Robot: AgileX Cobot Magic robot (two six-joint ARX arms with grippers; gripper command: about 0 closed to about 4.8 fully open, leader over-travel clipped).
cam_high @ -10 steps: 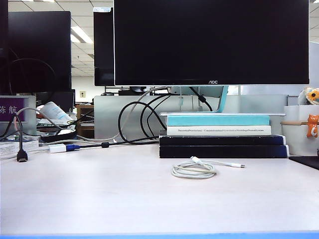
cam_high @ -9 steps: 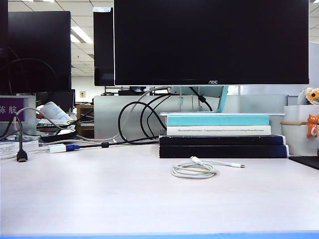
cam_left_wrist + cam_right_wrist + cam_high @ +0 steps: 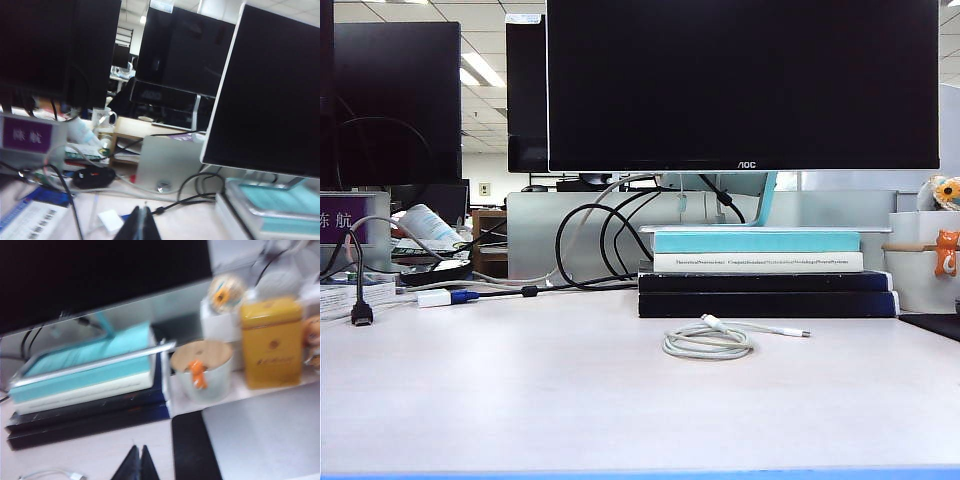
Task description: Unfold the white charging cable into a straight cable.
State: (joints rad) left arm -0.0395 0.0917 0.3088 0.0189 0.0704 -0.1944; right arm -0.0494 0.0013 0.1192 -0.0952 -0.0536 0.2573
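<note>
White charging cable point(image 3: 709, 341) coiled on the desk point(image 3: 520, 380) before a stack of books point(image 3: 760, 275), one plug end trailing out; well below the right gripper point(image 3: 140, 465), fingertips pressed together, untouched. Left gripper point(image 3: 141, 227) likewise closed and empty, well apart from the cable.

The charging cable point(image 3: 708, 342) is glossy white on a pale, faintly pinkish desk point(image 3: 520, 390). Behind it, the book stack point(image 3: 760, 272) runs turquoise, cream, then two black volumes. The monitor point(image 3: 740, 85) is black. A yellow tin point(image 3: 271, 342) stands beside a white cup point(image 3: 202, 372) bearing an orange figure. Both end effectors, left point(image 3: 141, 226) and right point(image 3: 139, 463), are black.
</note>
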